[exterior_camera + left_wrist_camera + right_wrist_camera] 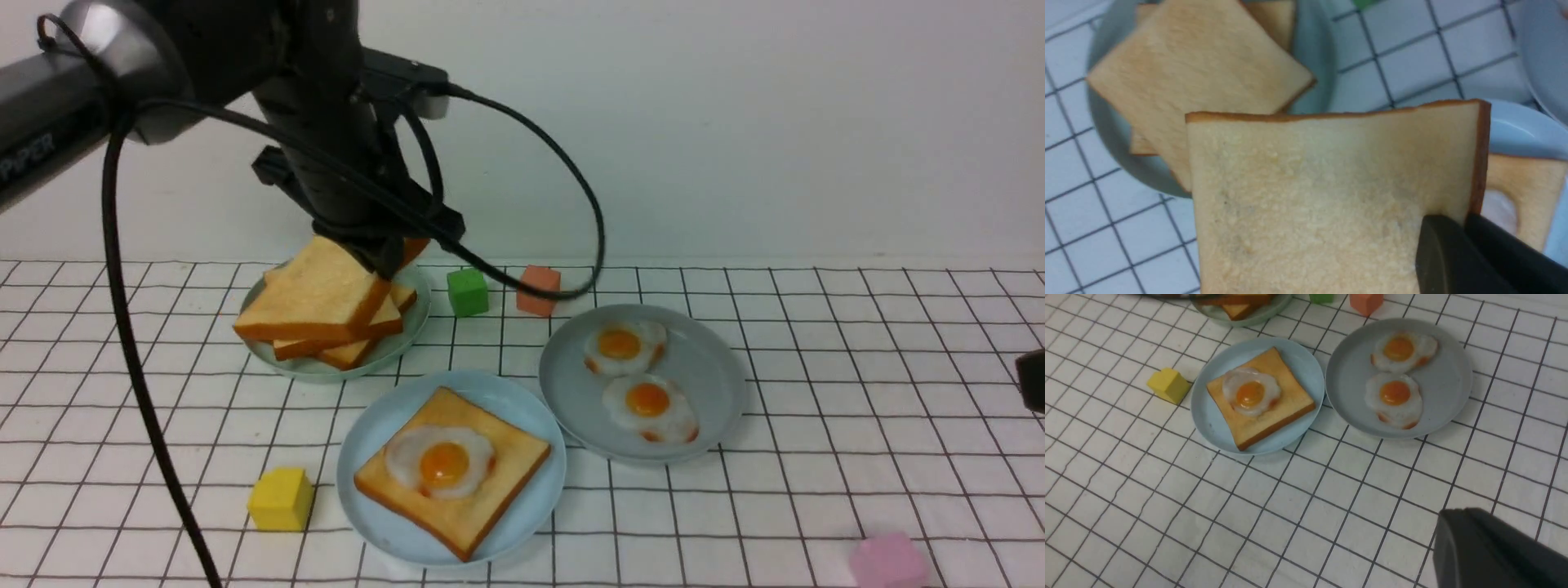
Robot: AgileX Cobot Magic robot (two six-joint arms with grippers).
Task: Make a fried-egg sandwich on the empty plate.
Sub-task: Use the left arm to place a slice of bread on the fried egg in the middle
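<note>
My left gripper (384,260) is shut on the corner of a toast slice (314,302), which tilts just above the toast stack on the pale green plate (412,324). In the left wrist view the jaws (1466,218) pinch that slice (1323,196) by its crust edge. Near the front, the sky-blue plate (371,527) holds one toast slice (498,490) with a fried egg (441,461) on top. My right gripper (1453,516) is shut on nothing and hangs over the cloth at the right, away from the plates.
A grey-blue plate (710,359) with two fried eggs (624,347) sits right of the sky-blue plate. On the grid cloth stand a green block (468,291), an orange block (538,290), a yellow block (280,498) and a pink block (887,561).
</note>
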